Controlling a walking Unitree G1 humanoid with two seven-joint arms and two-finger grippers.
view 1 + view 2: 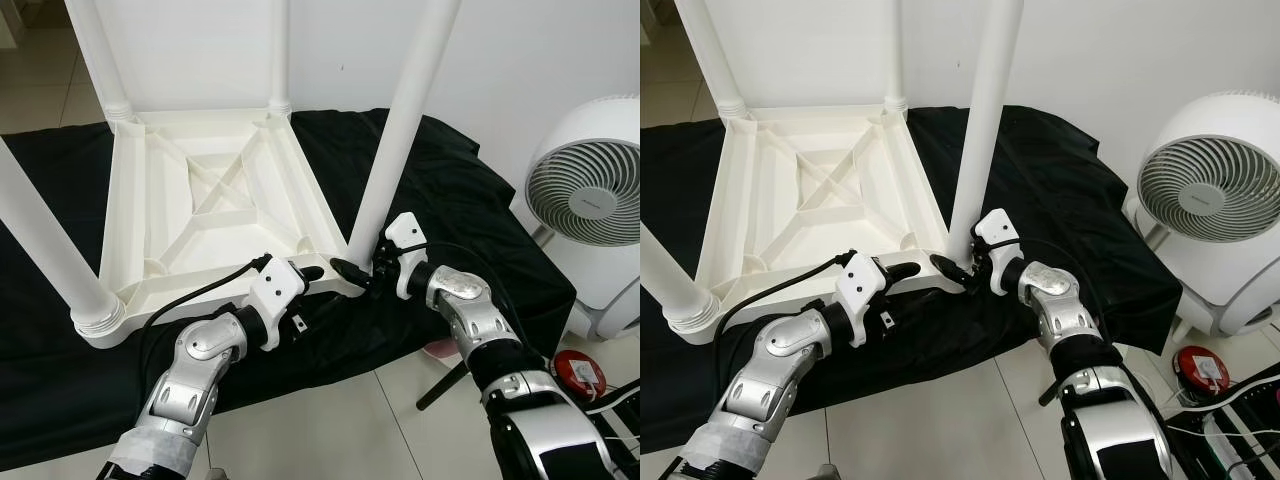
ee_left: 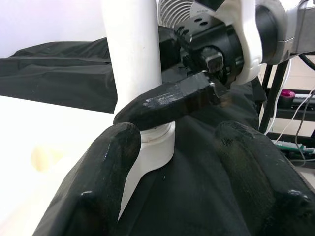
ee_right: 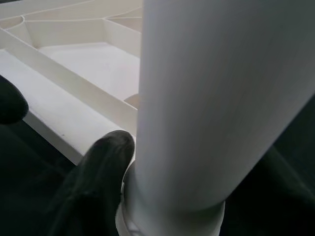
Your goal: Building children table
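the white plastic children table [image 1: 190,200] lies upside down on a black cloth [image 1: 440,180], its ribbed underside facing up and its four legs rising from the corners; the near-right leg [image 1: 400,120] is the one in play, a long white tube whose axis runs nearly straight up from its socket at the table corner closest to the robot, leaning slightly to the right as it climbs out of frame. the right gripper [image 1: 362,272] is at the very base of this leg, coming in from the right side, one black finger [image 3: 98,162] pressed against the collar where tube meets socket, the other out of sight behind the tube, so the claw seems to bracket the leg's foot, though a firm clamp cannot be confirmed. the left gripper [image 1: 318,274] reaches in from the left along the table's near edge, its fingers [image 2: 103,172] spread apart and holding nothing, the leg base just ahead between them. both claws are about equally near; i judge any seating or twisting must act around that upright axis. a white fan [image 1: 590,190] stands well apart on the right
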